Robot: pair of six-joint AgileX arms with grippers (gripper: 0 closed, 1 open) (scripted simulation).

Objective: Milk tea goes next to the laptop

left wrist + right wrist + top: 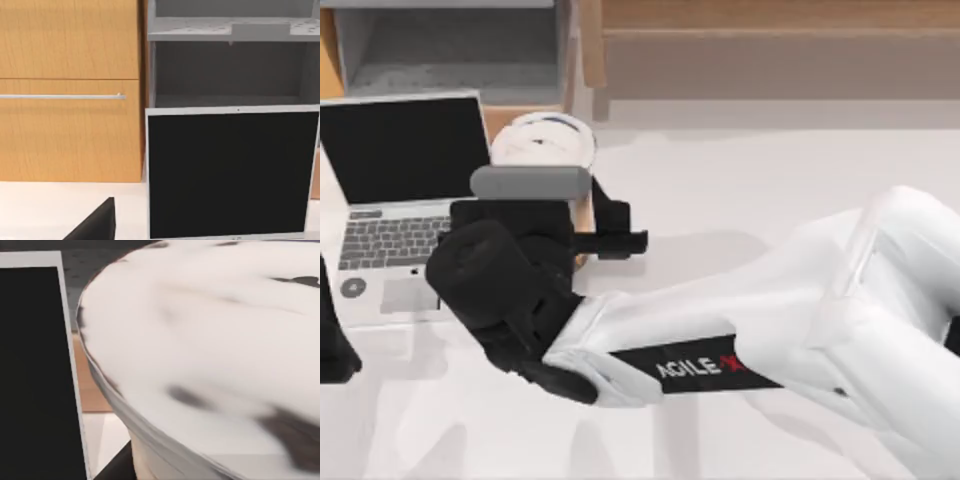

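The milk tea (542,142) is held tilted just right of the laptop (400,150), at the back left of the table, its white round top facing up. My right gripper (548,205) reaches across from the right and is shut on the cup, with one black finger (613,222) against its right side. In the right wrist view the white top of the milk tea (210,355) looms close beside the black screen of the laptop (30,365). My left gripper (332,345) stays parked at the left edge, in front of the laptop (232,172).
A grey open shelf unit (450,45) and a wooden cabinet (70,95) with a metal handle stand behind the laptop. A wooden bench (770,40) runs along the back right. The white tabletop (770,180) spreads out to the right of the cup.
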